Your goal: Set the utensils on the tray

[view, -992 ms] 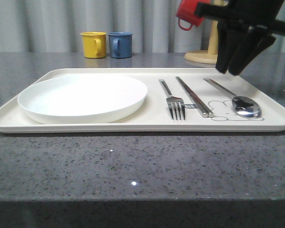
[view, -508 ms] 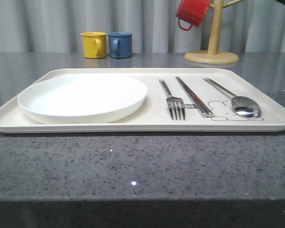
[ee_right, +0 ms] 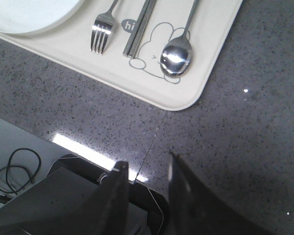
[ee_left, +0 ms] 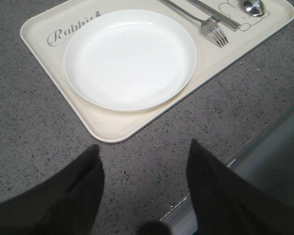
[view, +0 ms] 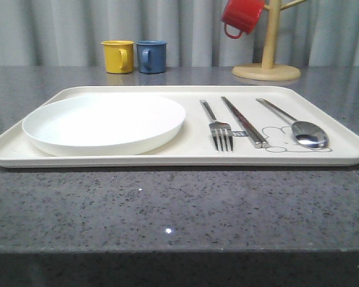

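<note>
The fork (view: 222, 133), the chopsticks (view: 244, 122) and the spoon (view: 299, 124) lie side by side on the right half of the tray (view: 42, 152), handles pointing away from the robot; the fork is just beside the white plate (view: 105, 122), the chopsticks are between fork and spoon, and the spoon bowl rests on the rabbit drawing (ee_right: 159, 46) near the tray's right rim. All three pieces rest flat and apart from one another, so the task appears complete. The left gripper (ee_left: 144, 188) hovers over the bare table (view: 179, 209) off the near left corner of the tray, fingers spread and empty. The right gripper (ee_right: 147, 183) hovers over the table off the near right corner, fingers parted and empty. The remaining risks are judgements. A careless arm sweep back across the tray could catch the low rim and slide the tray, or nudge the spoon, which lies closest to the edge and could roll on its rounded bowl. The smooth metal pieces likely slip easily on the glossy tray surface, so any knock would scatter their alignment. Behind the tray, the yellow mug (view: 118, 56), the blue mug (view: 151, 56) and the red mug (view: 242, 16) hanging on the wooden stand (view: 267, 60) could be struck by a high reach.
</note>
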You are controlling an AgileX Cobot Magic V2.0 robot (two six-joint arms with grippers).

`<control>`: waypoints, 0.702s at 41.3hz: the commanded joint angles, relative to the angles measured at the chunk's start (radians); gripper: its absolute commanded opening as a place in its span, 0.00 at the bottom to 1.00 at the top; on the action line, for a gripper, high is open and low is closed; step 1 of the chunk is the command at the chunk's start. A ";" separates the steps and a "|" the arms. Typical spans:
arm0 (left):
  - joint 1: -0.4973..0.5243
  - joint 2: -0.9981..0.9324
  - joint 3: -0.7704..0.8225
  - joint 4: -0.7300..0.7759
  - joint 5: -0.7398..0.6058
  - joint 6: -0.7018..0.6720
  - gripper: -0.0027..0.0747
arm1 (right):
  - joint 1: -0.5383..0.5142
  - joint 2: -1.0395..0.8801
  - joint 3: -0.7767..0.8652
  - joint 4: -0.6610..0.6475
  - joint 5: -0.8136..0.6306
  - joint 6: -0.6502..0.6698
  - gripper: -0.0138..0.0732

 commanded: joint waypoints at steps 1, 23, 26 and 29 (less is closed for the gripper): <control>-0.008 0.002 -0.026 -0.008 -0.071 -0.008 0.51 | 0.001 -0.061 -0.003 0.000 -0.058 -0.010 0.44; -0.008 0.002 -0.026 -0.008 -0.071 -0.008 0.51 | 0.001 -0.158 0.007 -0.021 -0.104 -0.010 0.44; -0.008 0.002 -0.026 -0.008 -0.071 -0.008 0.51 | 0.001 -0.158 0.007 -0.021 -0.104 -0.010 0.44; -0.008 0.002 -0.026 -0.008 -0.071 -0.008 0.51 | 0.001 -0.158 0.007 -0.021 -0.103 -0.010 0.44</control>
